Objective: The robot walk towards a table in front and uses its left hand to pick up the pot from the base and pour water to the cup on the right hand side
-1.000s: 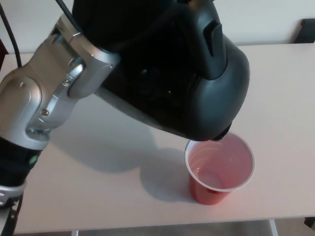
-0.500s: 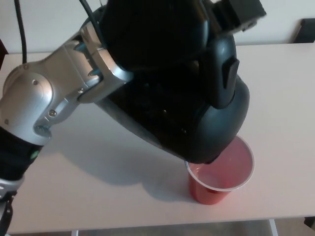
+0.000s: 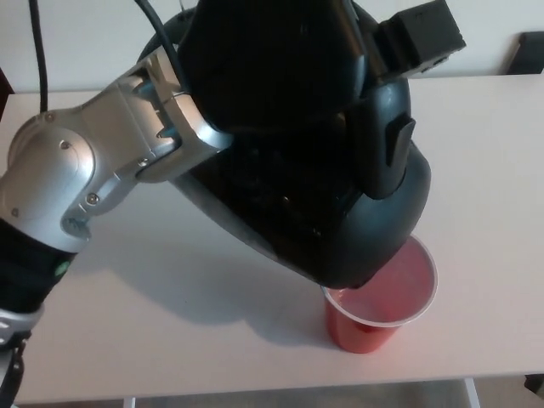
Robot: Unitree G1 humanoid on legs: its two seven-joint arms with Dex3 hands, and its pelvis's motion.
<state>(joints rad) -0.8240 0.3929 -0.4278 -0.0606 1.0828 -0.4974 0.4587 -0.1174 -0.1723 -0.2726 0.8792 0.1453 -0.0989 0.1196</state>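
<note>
Currently my left robot hand (image 3: 272,64) grips the tilted pot (image 3: 340,204) over the cup (image 3: 382,297), which stands near the tabletop (image 3: 493,170) front edge.

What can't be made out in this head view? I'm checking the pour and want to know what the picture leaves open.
- Spout and any water stream: hidden behind the tilted pot, which overlaps the cup's far-left rim.
- Water level in the cup: part of the inside is covered by the pot.
- Left robot hand: a dark mass against the pot; its fingers can't be told apart, and the top edge cuts it off.
- Right robot hand: not in view.
- Pot's base: not visible.
</note>
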